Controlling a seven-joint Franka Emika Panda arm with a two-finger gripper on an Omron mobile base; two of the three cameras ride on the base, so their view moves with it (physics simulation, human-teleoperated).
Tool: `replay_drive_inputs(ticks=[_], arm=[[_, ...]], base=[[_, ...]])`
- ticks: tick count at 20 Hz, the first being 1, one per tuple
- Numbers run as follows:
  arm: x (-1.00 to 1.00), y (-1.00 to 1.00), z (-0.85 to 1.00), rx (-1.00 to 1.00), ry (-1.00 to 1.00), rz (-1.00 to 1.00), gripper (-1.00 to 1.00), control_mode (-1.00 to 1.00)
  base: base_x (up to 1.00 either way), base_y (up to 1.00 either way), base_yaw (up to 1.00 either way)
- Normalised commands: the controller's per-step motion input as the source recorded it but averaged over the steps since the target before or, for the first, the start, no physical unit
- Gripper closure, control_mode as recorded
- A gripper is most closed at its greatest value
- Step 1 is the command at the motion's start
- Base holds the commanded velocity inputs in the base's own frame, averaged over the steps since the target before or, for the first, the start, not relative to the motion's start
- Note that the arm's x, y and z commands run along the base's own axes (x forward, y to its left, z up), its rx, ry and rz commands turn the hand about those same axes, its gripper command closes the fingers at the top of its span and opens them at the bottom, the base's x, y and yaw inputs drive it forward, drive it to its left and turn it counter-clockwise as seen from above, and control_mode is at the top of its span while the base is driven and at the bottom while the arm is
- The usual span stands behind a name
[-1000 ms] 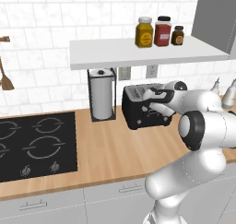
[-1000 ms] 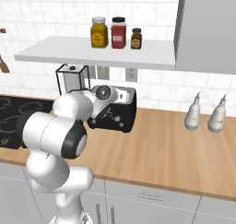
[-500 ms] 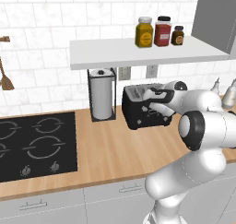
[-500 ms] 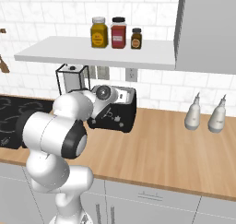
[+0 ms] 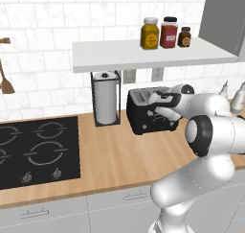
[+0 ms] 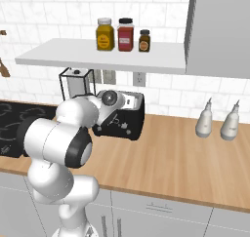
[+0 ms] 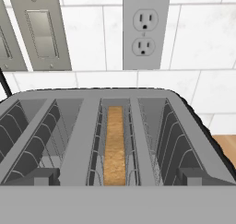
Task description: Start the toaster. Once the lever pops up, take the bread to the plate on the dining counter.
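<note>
Reaching forward, the arm holds its gripper point(image 5: 160, 113) at the toaster point(image 5: 143, 113); jaw state unclear.

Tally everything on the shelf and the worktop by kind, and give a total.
Spice jars on the shelf: 3
White bottles: 2
Toaster: 1
Paper-towel holder: 1
Bread slice in the toaster: 1
Total: 8

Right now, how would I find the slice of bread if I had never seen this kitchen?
Look under the white wall shelf on the wooden worktop, right of the paper towel roll, for the black toaster. The bread stands on edge in its third slot from the left, the only slot with anything in it.
</note>
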Motion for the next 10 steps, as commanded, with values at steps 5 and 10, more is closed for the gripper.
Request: replay_drive_inputs(ticks=[5, 10], arm=[[0.00, 0.00, 0.00, 0.00, 0.00, 0.00, -1.00, -1.00], [0.00, 0.00, 0.00, 0.00, 0.00, 0.00, -1.00, -1.00]], base=[[0.00, 0.00, 0.00], [0.00, 0.00, 0.00]])
